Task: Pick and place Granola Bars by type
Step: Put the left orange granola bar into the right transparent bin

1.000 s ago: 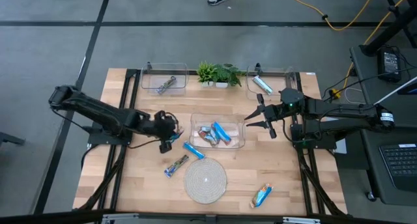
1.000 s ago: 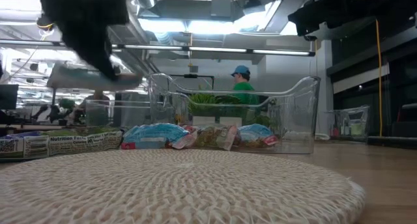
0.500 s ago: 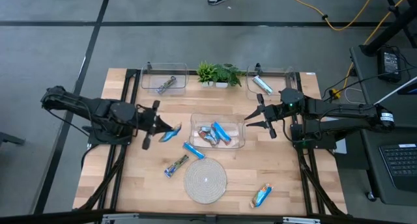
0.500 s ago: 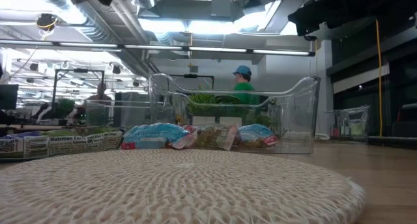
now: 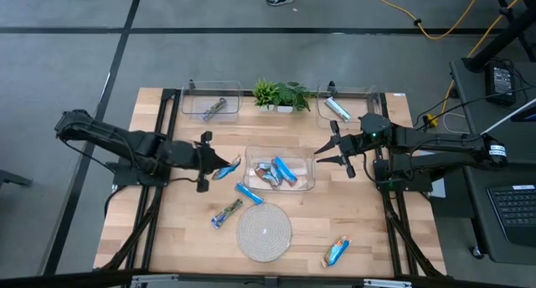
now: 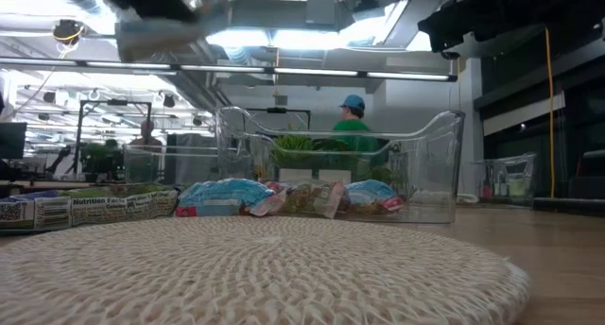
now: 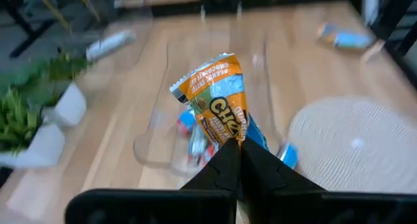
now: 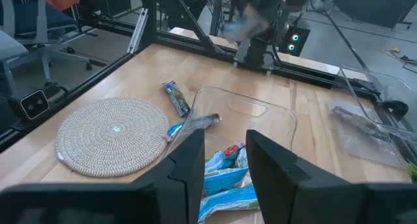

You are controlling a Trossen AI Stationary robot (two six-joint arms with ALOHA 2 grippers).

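Note:
My left gripper [image 5: 211, 161] hovers just left of the clear centre bin [image 5: 308, 184], shut on an orange-and-blue granola bar [image 7: 218, 103] [image 5: 228, 167]. In the low view it is a blur at the top left [image 6: 156, 18]. My right gripper [image 5: 333, 151] [image 8: 225, 160] hangs open above the bin's right end. Several bars [image 5: 276, 172] lie in the centre bin. On the table lie a blue bar [image 5: 249, 193], a printed bar [image 5: 226, 212] and an orange-blue bar [image 5: 335, 252]. My left gripper pinches the orange-and-blue bar by one end of its wrapper [image 7: 236, 137] between the two shut fingers. The fingers come roughly level from the table's left. The bar sticks out beyond the fingertips toward the centre bin, lifted clear of the table.
A far-left bin [image 5: 211, 102] holds a silvery-brown bar, and a far-right bin [image 5: 343, 105] holds a blue one. A small plant [image 5: 280, 94] stands between them. The round woven mat [image 5: 264, 231] lies near the table's near edge. A person [image 6: 352, 127] stands in the room behind.
My left gripper, shut on the bar throughout, has risen from low by the table, drawn back toward the table's left, then swung right toward the centre bin, turning so the bar points at the bin. The right arm has kept still.

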